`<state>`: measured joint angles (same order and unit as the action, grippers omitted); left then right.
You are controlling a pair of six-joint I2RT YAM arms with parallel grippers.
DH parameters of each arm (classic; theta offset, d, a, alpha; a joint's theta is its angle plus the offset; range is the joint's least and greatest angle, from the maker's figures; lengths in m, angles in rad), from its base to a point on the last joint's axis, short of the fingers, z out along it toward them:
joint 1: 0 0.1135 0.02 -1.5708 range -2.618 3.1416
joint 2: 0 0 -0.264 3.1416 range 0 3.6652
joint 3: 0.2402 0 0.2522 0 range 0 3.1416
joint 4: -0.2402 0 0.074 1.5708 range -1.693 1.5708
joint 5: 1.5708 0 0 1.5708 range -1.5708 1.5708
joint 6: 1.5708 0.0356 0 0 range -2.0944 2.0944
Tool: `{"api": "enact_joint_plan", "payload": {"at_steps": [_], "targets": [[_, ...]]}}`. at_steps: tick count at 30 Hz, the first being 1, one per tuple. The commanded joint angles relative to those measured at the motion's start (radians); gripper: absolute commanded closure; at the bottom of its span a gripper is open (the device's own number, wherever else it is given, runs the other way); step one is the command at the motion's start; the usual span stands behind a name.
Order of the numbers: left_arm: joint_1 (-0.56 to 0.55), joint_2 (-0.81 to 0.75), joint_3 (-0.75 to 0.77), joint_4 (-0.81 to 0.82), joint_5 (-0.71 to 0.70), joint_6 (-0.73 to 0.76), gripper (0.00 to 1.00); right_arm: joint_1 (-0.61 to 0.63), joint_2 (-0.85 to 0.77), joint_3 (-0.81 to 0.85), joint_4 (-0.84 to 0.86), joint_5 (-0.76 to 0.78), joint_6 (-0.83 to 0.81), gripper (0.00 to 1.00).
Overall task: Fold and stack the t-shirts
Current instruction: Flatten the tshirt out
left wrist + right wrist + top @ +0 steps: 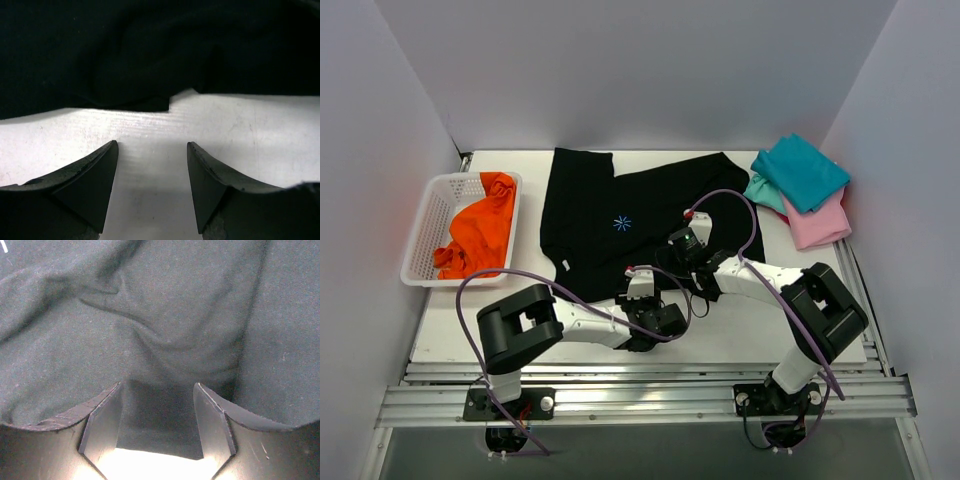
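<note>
The large black t-shirt [620, 215] lies spread on the table, its light-blue starburst mark [622, 222] facing up. My left gripper [638, 276] is open at the shirt's near hem. In the left wrist view [152, 147] it hovers over bare table with the hem [150, 102] just ahead. My right gripper [683, 242] is open over the shirt's near right part. In the right wrist view [157, 387] the cloth edge [160, 430] lies between the open fingers. A teal shirt [802, 170] tops a pink one [817, 222] at the back right. An orange shirt [480, 235] sits in the basket.
The white mesh basket [424, 235] stands at the left edge. A lighter teal cloth [762, 190] shows under the folded stack. White walls close in the left, back and right. Metal rails [640, 395] run along the near edge by the arm bases.
</note>
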<state>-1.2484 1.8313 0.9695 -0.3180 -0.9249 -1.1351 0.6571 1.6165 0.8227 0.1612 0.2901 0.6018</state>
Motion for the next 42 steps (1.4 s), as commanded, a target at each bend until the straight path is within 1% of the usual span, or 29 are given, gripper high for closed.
{"api": "enact_joint_plan", "payload": {"at_steps": [1, 9, 13, 16, 20, 23, 24, 26, 27, 29, 30, 33, 36, 38, 39, 41, 42], "targets": [[0.03, 0.054, 0.0, -0.026, 0.049, -0.039, 0.34, 0.009, -0.02, 0.027, -0.015, 0.012, 0.006, 0.46], [0.064, 0.092, -0.014, 0.04, 0.058, -0.009, 0.34, 0.009, -0.009, 0.03, -0.012, 0.007, 0.007, 0.47], [0.078, 0.123, -0.038, 0.131, 0.081, 0.012, 0.36, 0.009, -0.006, 0.03, -0.011, 0.006, 0.007, 0.47], [0.078, 0.143, -0.041, 0.161, 0.093, 0.018, 0.37, 0.01, -0.003, 0.032, -0.011, 0.006, 0.007, 0.47], [0.078, 0.161, -0.031, 0.168, 0.101, 0.023, 0.39, 0.012, 0.008, 0.036, -0.009, 0.004, 0.007, 0.47], [0.079, 0.163, -0.031, 0.166, 0.098, 0.021, 0.44, 0.012, 0.011, 0.038, -0.011, 0.006, 0.007, 0.47], [0.079, 0.163, -0.032, 0.168, 0.098, 0.02, 0.49, 0.012, 0.011, 0.038, -0.011, 0.006, 0.007, 0.47], [0.081, 0.164, -0.032, 0.168, 0.095, 0.018, 0.55, 0.013, 0.011, 0.038, -0.014, 0.009, 0.007, 0.47], [0.081, 0.166, -0.032, 0.166, 0.098, 0.018, 0.7, 0.013, 0.011, 0.038, -0.012, 0.007, 0.007, 0.47], [0.084, 0.169, -0.029, 0.157, 0.101, 0.002, 0.9, 0.013, 0.011, 0.039, -0.014, 0.009, 0.009, 0.47], [0.086, 0.172, -0.028, 0.142, 0.1, -0.008, 0.97, 0.013, 0.013, 0.039, -0.014, 0.009, 0.007, 0.47], [0.086, 0.171, -0.029, 0.137, 0.1, -0.011, 0.98, 0.013, 0.014, 0.041, -0.015, 0.009, 0.007, 0.47], [0.081, 0.146, -0.028, 0.099, 0.098, -0.014, 0.98, 0.013, 0.017, 0.043, -0.017, 0.012, 0.006, 0.47], [0.061, 0.099, -0.025, 0.021, 0.092, -0.026, 0.98, 0.013, 0.025, 0.046, -0.018, 0.015, 0.006, 0.47], [0.044, 0.056, -0.025, -0.046, 0.086, -0.032, 0.98, 0.013, 0.026, 0.049, -0.019, 0.018, 0.006, 0.47], [0.027, 0.008, -0.026, -0.111, 0.084, -0.048, 0.98, 0.013, 0.036, 0.053, -0.02, 0.02, 0.004, 0.47], [0.018, -0.044, -0.04, -0.16, 0.083, -0.06, 0.98, 0.013, 0.039, 0.055, -0.023, 0.02, 0.004, 0.47]]}}
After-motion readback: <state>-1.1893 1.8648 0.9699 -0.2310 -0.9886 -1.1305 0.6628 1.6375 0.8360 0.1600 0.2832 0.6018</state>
